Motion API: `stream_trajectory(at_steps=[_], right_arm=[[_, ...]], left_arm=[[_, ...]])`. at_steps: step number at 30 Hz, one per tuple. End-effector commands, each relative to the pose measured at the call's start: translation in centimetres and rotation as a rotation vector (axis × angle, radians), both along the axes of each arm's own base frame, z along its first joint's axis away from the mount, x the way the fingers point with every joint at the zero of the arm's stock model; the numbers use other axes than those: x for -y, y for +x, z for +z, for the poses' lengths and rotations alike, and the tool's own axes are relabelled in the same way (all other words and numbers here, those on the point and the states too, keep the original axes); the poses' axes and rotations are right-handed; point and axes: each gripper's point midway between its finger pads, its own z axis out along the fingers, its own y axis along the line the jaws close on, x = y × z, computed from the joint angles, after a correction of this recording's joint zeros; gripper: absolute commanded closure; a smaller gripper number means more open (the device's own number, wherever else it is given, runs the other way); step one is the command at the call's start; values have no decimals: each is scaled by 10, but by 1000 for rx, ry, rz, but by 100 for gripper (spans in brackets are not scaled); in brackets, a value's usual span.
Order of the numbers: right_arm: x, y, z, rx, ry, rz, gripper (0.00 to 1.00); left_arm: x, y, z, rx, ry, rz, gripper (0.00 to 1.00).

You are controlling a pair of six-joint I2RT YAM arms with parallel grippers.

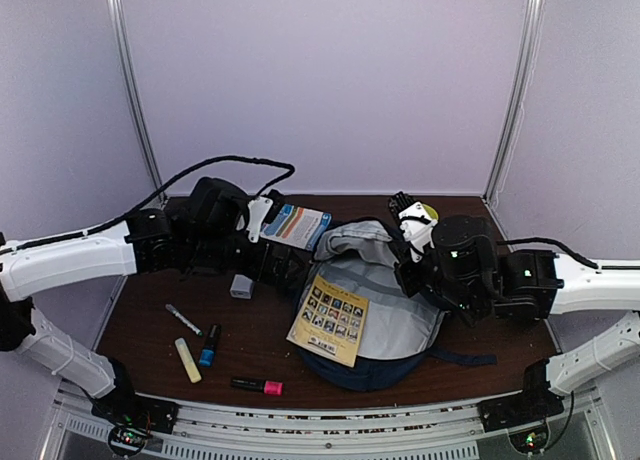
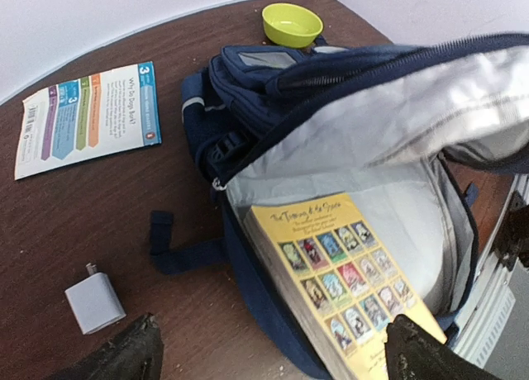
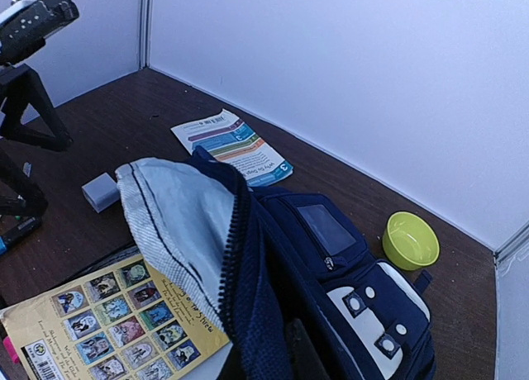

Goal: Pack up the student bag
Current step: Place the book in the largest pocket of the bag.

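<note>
The student bag (image 1: pixel 385 310) lies open on the table, navy blue with its grey lining showing. A yellow book (image 2: pixel 347 281) rests half inside the opening, its lower end sticking out over the bag's rim (image 1: pixel 330 325). My left gripper (image 2: pixel 273 359) hovers just above that book and the rim, its jaws wide open and nothing held between them. My right gripper (image 3: pixel 277 355) is shut on the bag's upper flap (image 3: pixel 248 256) and holds it lifted, so the mouth stays open. The white front patches (image 3: pixel 372 314) face the right wrist camera.
A blue-and-white booklet (image 1: pixel 296 225) lies behind the bag, and a grey charger (image 1: pixel 241 286) sits to its left. A green bowl (image 3: pixel 411 239) stands at the back right. A white pen (image 1: pixel 183 319), yellow highlighter (image 1: pixel 187 360), blue marker (image 1: pixel 208 347) and pink highlighter (image 1: pixel 258 386) lie at front left.
</note>
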Motion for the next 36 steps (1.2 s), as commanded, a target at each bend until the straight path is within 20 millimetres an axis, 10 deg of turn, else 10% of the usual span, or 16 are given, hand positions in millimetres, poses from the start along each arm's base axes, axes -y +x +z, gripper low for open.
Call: stream_trajectory(at_steps=[1, 10, 18, 23, 36], right_arm=[[-2, 6, 46, 69, 153, -44, 100], [-13, 9, 40, 59, 137, -37, 100], [-16, 9, 36, 34, 150, -37, 100], [-14, 8, 40, 34, 170, -35, 100], [-19, 8, 35, 28, 161, -26, 100]], left_arm=[[-30, -29, -32, -9, 152, -71, 5], [-33, -90, -49, -247, -79, -152, 9], [19, -93, -56, -520, -381, -116, 21], [19, -92, -98, -612, -344, -44, 24], [26, -100, -85, -650, -436, -93, 59]])
